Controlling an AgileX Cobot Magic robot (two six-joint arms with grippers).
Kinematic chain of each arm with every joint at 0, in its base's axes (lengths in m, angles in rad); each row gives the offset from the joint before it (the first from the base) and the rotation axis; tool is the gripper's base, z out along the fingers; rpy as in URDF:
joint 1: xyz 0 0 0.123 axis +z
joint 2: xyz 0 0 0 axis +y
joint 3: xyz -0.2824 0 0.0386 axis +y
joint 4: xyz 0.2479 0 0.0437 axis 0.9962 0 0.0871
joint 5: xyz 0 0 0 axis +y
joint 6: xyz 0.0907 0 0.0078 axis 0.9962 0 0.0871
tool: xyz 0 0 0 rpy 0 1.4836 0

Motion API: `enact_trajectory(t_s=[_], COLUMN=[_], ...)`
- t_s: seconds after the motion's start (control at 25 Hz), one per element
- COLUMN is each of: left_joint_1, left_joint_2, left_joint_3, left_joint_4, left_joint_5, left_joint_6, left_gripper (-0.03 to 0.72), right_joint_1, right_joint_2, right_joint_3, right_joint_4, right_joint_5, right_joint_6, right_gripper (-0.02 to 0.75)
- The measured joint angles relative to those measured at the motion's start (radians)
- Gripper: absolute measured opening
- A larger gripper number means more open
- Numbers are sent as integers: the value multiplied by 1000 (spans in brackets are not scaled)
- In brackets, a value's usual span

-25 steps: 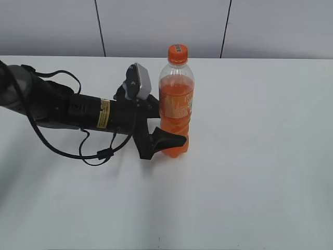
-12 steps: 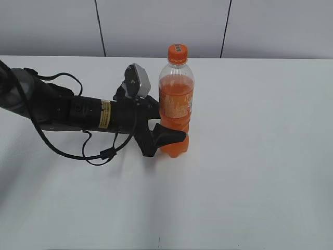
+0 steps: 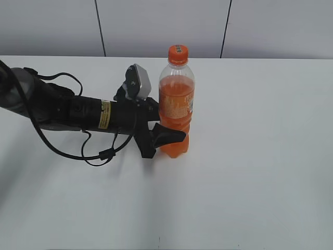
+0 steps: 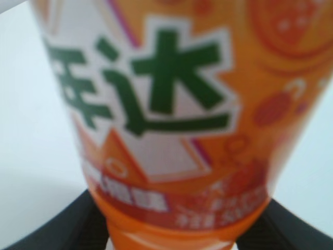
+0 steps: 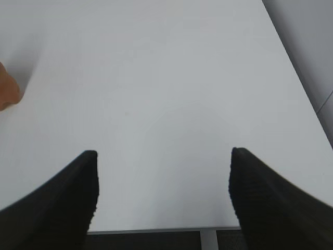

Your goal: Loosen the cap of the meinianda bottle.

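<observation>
The meinianda bottle (image 3: 177,99) stands upright at mid-table, full of orange drink, with its orange cap (image 3: 177,53) on top. My left gripper (image 3: 174,133) reaches in from the left at the bottle's waisted lower body. One black finger (image 3: 171,136) crosses in front of it; the other is hidden behind. In the left wrist view the label (image 4: 171,104) fills the picture and both fingers (image 4: 78,224) press against the bottle's sides. My right gripper (image 5: 164,153) is open over bare table, holding nothing. It is out of the exterior view.
The white table (image 3: 250,156) stretches to the right and front of the bottle. A black cable loop (image 3: 99,153) hangs under the left arm. The table's edge (image 5: 156,229) lies just below the right fingers. A sliver of orange (image 5: 8,91) shows at that view's left edge.
The left jaws have drawn in against the bottle's lower body and the front finger sits a little higher. The bottle has stayed upright in place. The right gripper is unchanged.
</observation>
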Motion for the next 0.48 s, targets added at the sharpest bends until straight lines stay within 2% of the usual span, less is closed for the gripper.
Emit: enact_trajectory(t_s=[0.28,0.48], left_joint_1=[0,0], left_joint_2=[0,0], left_joint_3=[0,0], left_joint_4=[39,43], left_joint_5=[-13,-14], left_joint_6=[0,0], left_gripper=[411,411], right_joint_1=[0,0], right_joint_2=[8,151], right_joint_3=[-14,-81], right_joint_4=[0,-1], right_joint_5=[0,0], right_joint_6=[0,0], right_gripper=[586,586])
